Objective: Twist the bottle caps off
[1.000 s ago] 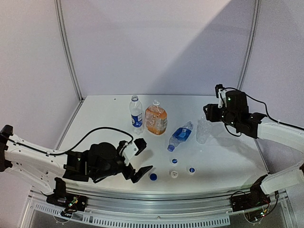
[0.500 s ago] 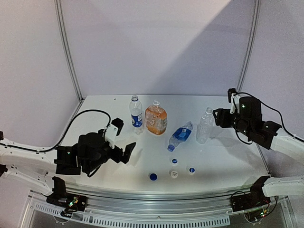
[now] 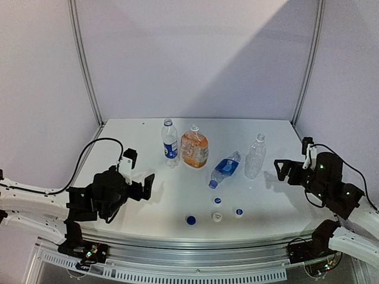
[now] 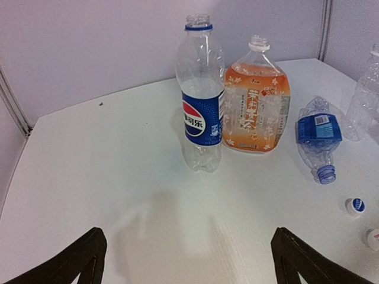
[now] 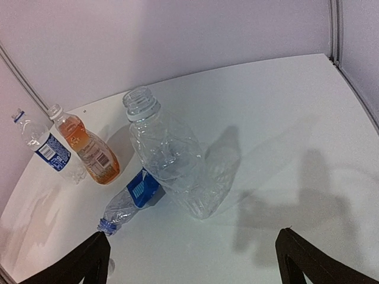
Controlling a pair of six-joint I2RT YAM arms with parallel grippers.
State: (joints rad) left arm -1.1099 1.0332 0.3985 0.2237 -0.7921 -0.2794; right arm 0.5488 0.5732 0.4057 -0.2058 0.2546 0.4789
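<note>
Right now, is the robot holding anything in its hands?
No, nothing. The left gripper and the right gripper are both open and empty.

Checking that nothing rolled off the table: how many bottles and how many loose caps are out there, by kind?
Bottles: 4 (Pepsi bottle, orange bottle, blue-labelled bottle lying down, plain clear bottle)
Loose caps: 4 (blue cap, rear cap, middle cap, right cap)
Total: 8
</note>
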